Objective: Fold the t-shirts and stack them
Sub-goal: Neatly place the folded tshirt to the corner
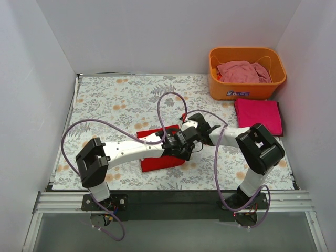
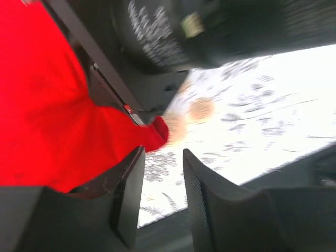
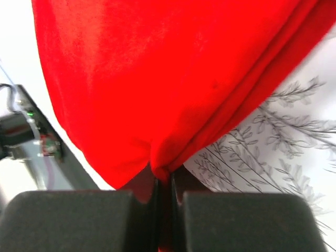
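Red soft cloth t-shirt (image 1: 160, 161) lies at the centre of the table (image 1: 115, 100), an edge pinched tight in the right gripper (image 3: 167, 181). Left gripper (image 2: 163, 155) has its fingers apart beside it; a folded magenta-pink t-shirt (image 1: 258, 115) lies at two o'clock.

Open mat (image 1: 110, 105) at left, basket (image 1: 262, 89) far-right

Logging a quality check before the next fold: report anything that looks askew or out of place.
The red t-shirt lies slanted on the table, a fold of it pinched in the right gripper. The pale pink t-shirt sits crumpled in the orange basket. The magenta t-shirt lies neatly folded.
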Robot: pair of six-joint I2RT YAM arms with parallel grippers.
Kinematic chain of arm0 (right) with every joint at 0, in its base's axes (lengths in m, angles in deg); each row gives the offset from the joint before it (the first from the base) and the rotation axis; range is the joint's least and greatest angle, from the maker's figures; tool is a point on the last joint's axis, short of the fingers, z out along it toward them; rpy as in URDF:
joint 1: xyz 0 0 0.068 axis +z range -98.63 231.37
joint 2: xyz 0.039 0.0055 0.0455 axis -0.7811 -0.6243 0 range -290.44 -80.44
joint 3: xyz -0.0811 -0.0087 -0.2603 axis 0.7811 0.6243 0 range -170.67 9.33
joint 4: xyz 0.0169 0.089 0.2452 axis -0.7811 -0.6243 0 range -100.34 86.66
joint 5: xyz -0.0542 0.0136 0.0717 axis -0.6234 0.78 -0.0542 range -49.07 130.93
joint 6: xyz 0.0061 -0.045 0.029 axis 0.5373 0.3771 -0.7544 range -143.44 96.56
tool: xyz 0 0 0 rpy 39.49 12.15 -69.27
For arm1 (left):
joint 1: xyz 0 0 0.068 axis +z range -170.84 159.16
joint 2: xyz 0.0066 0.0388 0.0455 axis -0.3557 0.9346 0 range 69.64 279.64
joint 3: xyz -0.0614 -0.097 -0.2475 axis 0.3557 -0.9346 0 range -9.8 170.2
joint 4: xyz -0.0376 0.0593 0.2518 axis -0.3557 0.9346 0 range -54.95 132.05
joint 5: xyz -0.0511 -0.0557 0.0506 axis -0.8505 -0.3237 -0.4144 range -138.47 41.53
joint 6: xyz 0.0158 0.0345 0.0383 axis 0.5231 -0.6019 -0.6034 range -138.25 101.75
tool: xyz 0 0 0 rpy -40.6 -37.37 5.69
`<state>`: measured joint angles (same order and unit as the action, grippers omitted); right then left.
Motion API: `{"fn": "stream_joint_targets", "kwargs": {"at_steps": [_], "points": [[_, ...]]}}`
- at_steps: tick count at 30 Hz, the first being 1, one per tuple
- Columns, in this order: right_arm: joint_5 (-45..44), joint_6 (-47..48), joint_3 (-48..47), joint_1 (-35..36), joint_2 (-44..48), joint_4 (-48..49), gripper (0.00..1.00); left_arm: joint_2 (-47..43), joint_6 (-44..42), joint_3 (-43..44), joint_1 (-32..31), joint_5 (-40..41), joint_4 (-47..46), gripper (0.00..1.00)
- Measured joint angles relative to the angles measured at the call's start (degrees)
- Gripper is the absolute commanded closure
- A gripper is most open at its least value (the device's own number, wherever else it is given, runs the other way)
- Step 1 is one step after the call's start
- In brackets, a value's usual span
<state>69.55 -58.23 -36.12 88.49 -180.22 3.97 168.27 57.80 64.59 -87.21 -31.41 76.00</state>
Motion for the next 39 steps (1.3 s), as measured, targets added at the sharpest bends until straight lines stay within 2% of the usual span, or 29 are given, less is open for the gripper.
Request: {"fn": "stream_joint_targets", "kwargs": {"at_steps": [6,12,17,21,29,39], "points": [[-5.35,12.41,-6.75,-2.69,3.45,-14.95,0.99,-5.18,-2.21,7.80,3.82,-0.72,2.34,0.51],[-14.67,24.87,-14.23,-7.89,3.85,-30.93,0.99,-11.45,-5.66,8.20,18.60,-1.95,1.22,0.37],[-22.12,32.15,-20.15,-12.98,3.85,-40.59,0.99,-12.98,-6.82,1.81,32.68,-3.54,-1.18,0.35],[-28.44,36.28,-25.35,-17.46,3.80,-45.48,0.99,-13.77,-7.08,-6.88,39.32,-5.16,-2.71,0.35],[-35.36,40.28,-33.33,-24.81,1.81,-50.77,0.99,-23.91,-6.32,-22.32,46.05,-5.57,-5.88,0.35],[-36.04,41.86,-40.52,-34.77,-1.55,-53.96,0.99,-27.78,-5.09,-23.45,47.01,-1.60,-7.93,0.36]]}}
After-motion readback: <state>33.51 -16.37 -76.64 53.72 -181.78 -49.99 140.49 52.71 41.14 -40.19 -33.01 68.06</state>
